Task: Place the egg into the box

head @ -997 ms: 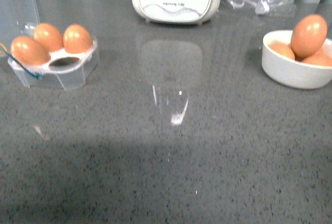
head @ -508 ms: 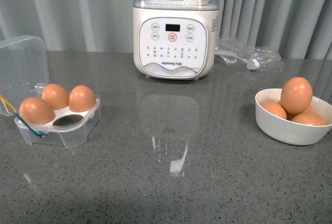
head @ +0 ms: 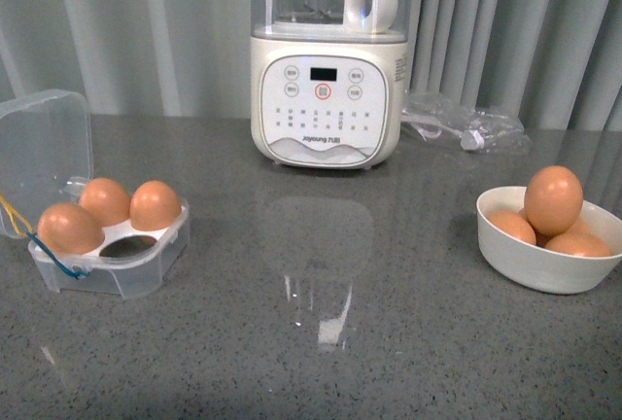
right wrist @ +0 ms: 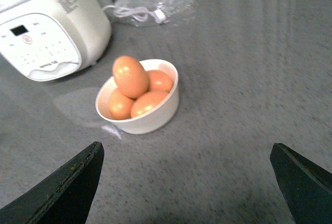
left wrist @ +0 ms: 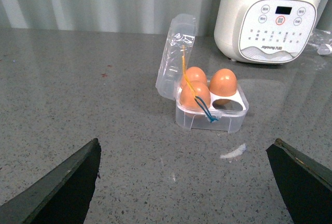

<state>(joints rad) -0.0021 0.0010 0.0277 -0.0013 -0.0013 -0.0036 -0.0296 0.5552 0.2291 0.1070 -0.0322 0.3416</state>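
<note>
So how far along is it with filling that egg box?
Three eggs sit in the open box; one cell is empty. Nothing is in hand: the left gripper and the right gripper are both open, holding nothing. Left to do: lift an egg, probably the top egg, from the bowl and set it in that cell.

Egg atop a bowl at right, box open at left.
The smooth orange-brown egg stands nearly upright on the other eggs in the white bowl. Well apart, the clear box has its lid raised; three cells hold brown eggs, the near cell is empty, and a blue-yellow cord hangs at its left corner.
</note>
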